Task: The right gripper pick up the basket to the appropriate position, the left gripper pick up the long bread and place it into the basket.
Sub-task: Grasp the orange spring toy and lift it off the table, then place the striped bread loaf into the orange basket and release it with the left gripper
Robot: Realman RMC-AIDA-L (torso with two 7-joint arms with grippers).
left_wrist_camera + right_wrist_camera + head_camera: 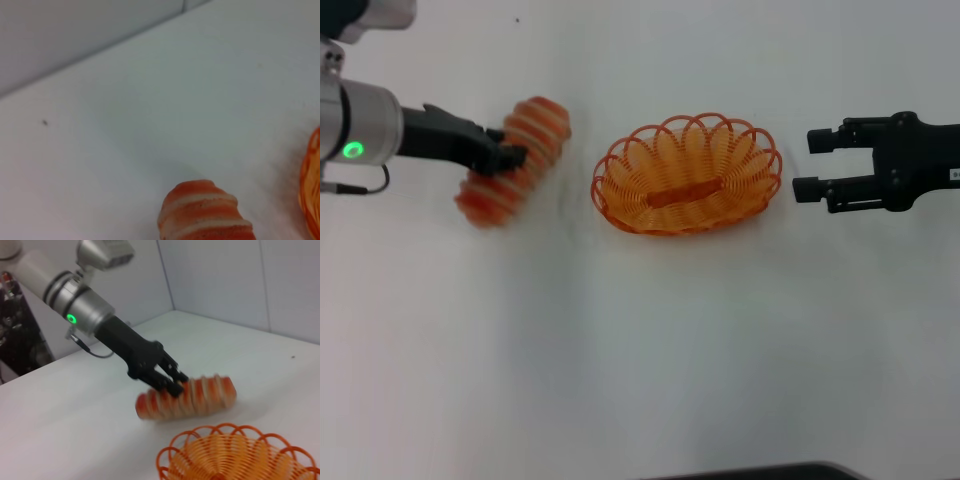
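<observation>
Clearly, the left end effector [512, 155] has its black fingers closed across the middle of the long bread [515, 160], gripping the ribbed orange-and-cream loaf toward the far left part of the white worktop [640, 350]. In the right wrist view the same end effector [172, 382] clamps the loaf [187, 397] from above, and the loaf looks raised a little off the surface, though whether it fully clears it cannot be told. Behind the fingers runs the black arm, then the silver-grey cylindrical section with its green light [354, 150]. The left wrist view shows only one rounded end of the bread [205, 212] and a sliver of the basket rim [312, 185].

The orange wire basket [688, 175] sits upright near the middle of the worktop, just beside the bread and not touching it.

The right end effector [820, 165] rests toward the right edge of the worktop, its two fingers spread apart and holding nothing, their tips pointing at the basket, near it but clear of its rim.
</observation>
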